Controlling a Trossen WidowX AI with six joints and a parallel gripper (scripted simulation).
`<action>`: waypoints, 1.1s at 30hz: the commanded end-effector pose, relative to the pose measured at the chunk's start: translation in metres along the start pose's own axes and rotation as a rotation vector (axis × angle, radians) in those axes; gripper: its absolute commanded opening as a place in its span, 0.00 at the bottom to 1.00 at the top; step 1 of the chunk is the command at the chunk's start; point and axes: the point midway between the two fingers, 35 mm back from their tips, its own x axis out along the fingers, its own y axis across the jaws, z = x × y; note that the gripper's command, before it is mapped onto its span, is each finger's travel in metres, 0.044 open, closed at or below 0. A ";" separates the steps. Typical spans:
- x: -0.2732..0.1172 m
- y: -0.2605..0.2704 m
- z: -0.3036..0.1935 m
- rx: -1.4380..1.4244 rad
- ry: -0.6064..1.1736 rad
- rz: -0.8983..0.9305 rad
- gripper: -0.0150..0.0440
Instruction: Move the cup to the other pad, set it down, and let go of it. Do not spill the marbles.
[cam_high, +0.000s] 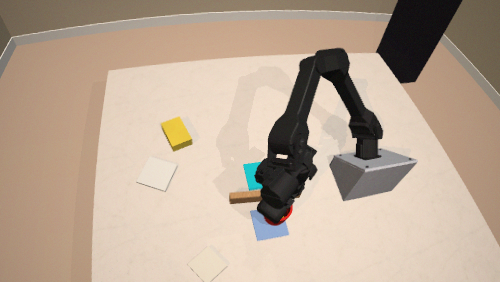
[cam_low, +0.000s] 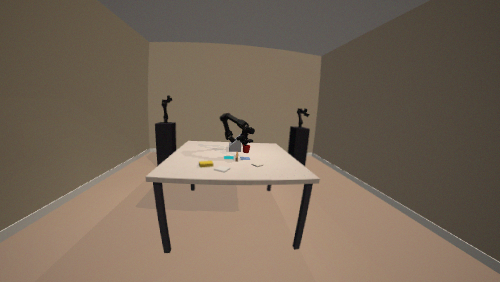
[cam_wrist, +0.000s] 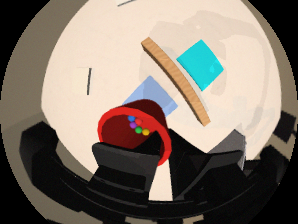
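Your red cup (cam_wrist: 135, 131) sits in the pincer (cam_wrist: 149, 163), whose fingers are nearly closed and clamped on the cup's wall near the rim. In the exterior view the cup appears lifted a little off the table (cam_high: 150, 100), over the blue pad (cam_high: 272, 231) that lies toward the near edge of the table, in front of the arm's grey base (cam_high: 372, 172). The marbles (cam_wrist: 136, 127) rest in a small cluster at the bottom, and the cup's mouth looks roughly level.

Keep it that way. Carry the cup upright and hold the wrist angle fixed while the arm moves, so the mouth never tips toward any side. Move slowly and start and stop gently, because a jerk would set the marbles rolling up the wall.

The cyan pad (cam_high: 251, 175) lies just behind the blue one, toward the far edge, and I judge it the likely goal. A wooden bar (cam_high: 245, 196) lies between the two pads, so take the cup high enough to pass over it, not around.

Lower straight down onto the cyan pad until the base rests flat, and only then open the fingers. Draw back without brushing the rim. The yellow block (cam_high: 177, 133) and the white pads (cam_high: 157, 173) nearer the left edge are well apart from your path.
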 end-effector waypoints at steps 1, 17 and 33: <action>0.000 0.000 0.000 0.000 0.000 0.000 0.25; 0.000 -0.005 0.005 0.001 0.001 0.000 0.25; -0.001 -0.030 0.029 0.003 0.003 -0.001 0.25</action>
